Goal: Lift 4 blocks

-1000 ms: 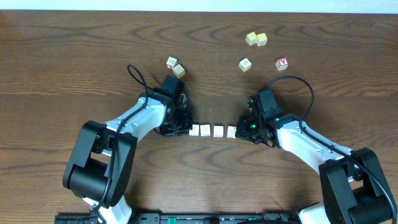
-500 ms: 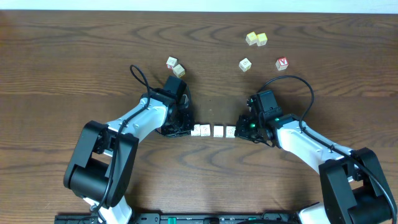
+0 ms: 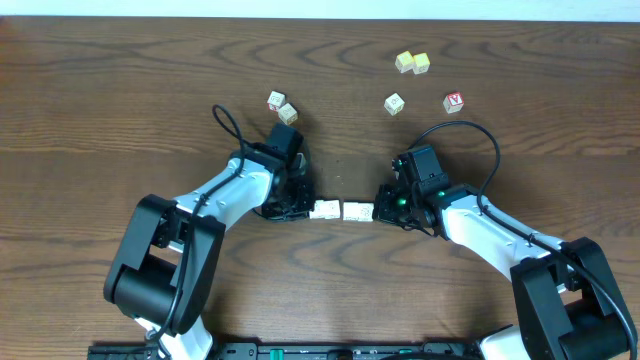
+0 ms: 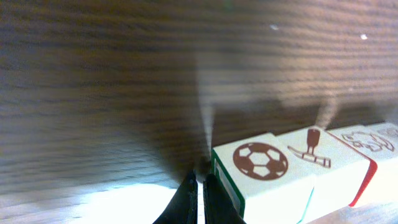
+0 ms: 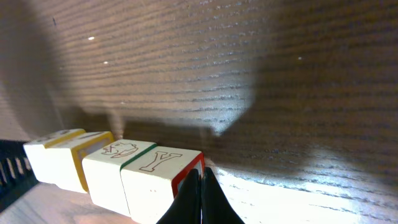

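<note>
both end effectors are pinched fully closed on nothing and used as pushers: the left gripper (image 3: 300,208) and the right gripper (image 3: 381,205) face each other, and the four blocks (image 3: 342,210) lie in a row between their tips, on the table (image 3: 120,120). the step in hand looks like squeezing the row end to end before raising it. to do it well, press inward straight along the row's line, each tip centred on its end face, and raise both arms at the same rate so the middle pair does not buckle or drop out. the overhead view shows both arms, the whole row and the spare cubes (image 3: 411,63) well beyond the tips, but not whether the blocks sit flush. the left wrist view shows the closed tips (image 4: 200,186) at the football block (image 4: 261,171), its neighbours tight beside it. the right wrist view shows the closed tips (image 5: 200,186) at the red-edged y block (image 5: 158,177).
</note>
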Robot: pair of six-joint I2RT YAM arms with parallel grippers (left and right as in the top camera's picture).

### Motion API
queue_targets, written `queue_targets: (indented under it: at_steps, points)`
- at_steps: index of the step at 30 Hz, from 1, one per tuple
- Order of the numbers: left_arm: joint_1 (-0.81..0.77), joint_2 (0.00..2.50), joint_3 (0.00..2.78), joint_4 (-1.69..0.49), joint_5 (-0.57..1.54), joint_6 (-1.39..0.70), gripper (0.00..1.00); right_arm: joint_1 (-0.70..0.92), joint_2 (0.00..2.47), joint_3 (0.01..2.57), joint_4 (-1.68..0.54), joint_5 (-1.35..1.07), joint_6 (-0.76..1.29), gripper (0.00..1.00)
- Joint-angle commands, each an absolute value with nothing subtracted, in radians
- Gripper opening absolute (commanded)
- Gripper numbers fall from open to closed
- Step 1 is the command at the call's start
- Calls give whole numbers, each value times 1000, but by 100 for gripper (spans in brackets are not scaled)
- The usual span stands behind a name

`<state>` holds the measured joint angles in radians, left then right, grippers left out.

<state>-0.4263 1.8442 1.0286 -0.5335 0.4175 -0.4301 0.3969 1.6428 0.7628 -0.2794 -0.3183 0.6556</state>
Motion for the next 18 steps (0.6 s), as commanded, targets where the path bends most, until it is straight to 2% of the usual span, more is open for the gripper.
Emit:
queue_targets:
  at_steps: [1,13,18]
  points:
    - [-456,1876,1015,-535,411,-440,7,403,1652,765,-272,-323,684,1]
    - [-465,1876,1015,-529,377,-439,7,427,1652,765,-247,-305,702,1]
    - [-447,1859,1021,-573,346,-439,7,412,1649,784,-326,-252,702,1]
